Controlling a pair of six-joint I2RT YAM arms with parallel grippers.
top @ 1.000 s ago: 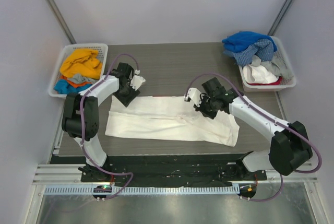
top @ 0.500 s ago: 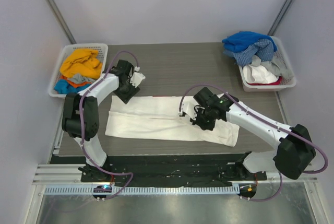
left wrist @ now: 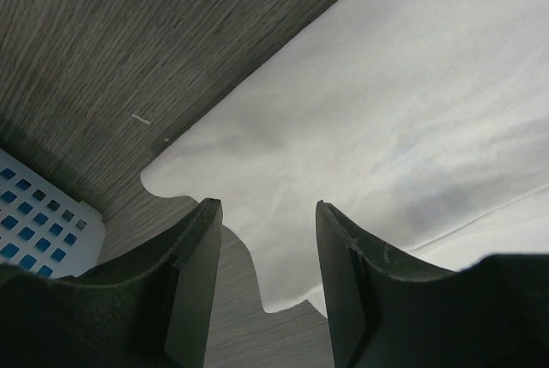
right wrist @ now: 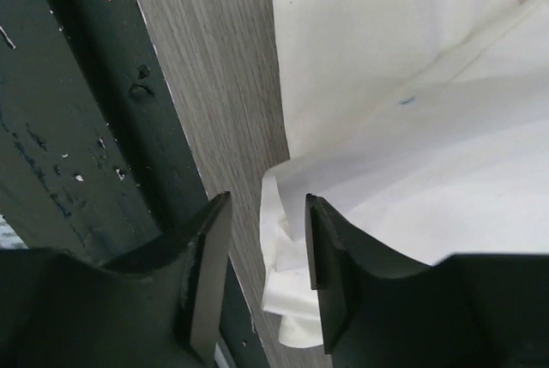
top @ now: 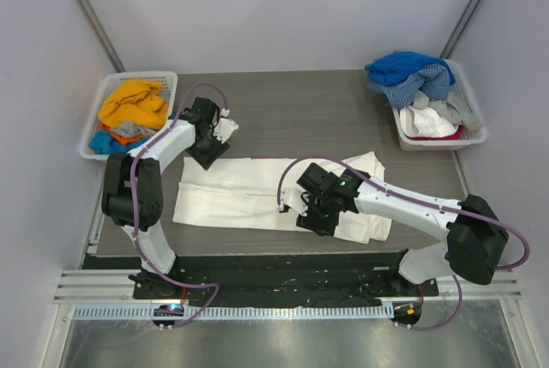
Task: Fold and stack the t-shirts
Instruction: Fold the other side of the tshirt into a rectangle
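A large white t-shirt (top: 249,192) lies folded into a long band across the table. My left gripper (top: 208,153) is open over its far-left corner. In the left wrist view the shirt (left wrist: 395,102) shows a corner between the open jaws of the left gripper (left wrist: 266,244). My right gripper (top: 310,216) is open at the shirt's near edge, right of middle. In the right wrist view the right gripper (right wrist: 266,248) has a bunched fold of the shirt (right wrist: 403,68) between its jaws, unclamped. No red logo shows.
A white basket (top: 93,132) at the far left holds orange (top: 133,104), blue and grey shirts; its corner shows in the left wrist view (left wrist: 39,218). A white basket (top: 470,138) at the far right holds blue (top: 403,66), checked and white cloth. A dark rail (right wrist: 77,128) borders the table's near edge.
My right arm has swung left and toward the near edge, across the shirt to its front hem. The shirt's right end has shifted a little. The left gripper has hardly moved.
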